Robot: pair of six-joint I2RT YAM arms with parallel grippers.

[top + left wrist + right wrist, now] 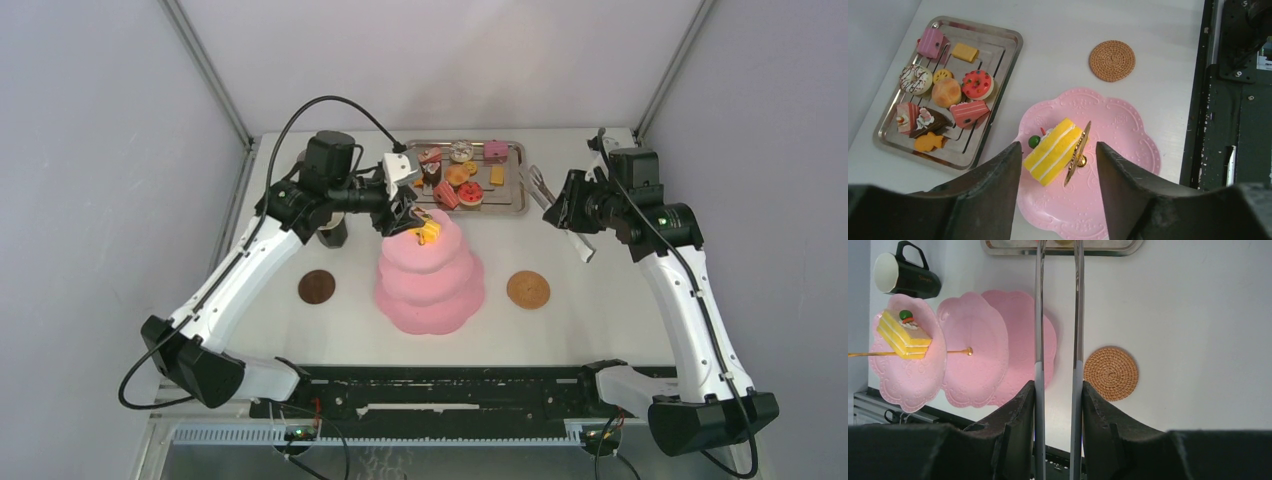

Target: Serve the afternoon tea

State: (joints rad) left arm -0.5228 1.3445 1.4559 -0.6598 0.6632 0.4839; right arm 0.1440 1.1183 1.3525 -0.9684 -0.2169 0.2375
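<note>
The pink three-tier stand (430, 295) stands mid-table. A yellow cake slice (1055, 157) lies on its top tier (1118, 200), leaning against the gold handle (1077, 156). My left gripper (1059, 147) hovers right above that slice, open, its fingers on either side of the slice and clear of it. Several more toy cakes (943, 92) lie on the steel tray (1015, 45). My right gripper (1058, 385) is shut on metal tongs (1039, 315) to the right of the tray, their tips empty. The black mug (903, 275) stands left of the stand.
A dark coaster (317, 287) lies left of the stand and a woven one (528, 290) right of it. The tray (517, 205) sits at the back centre. In the top view my left arm partly hides the mug (332, 232).
</note>
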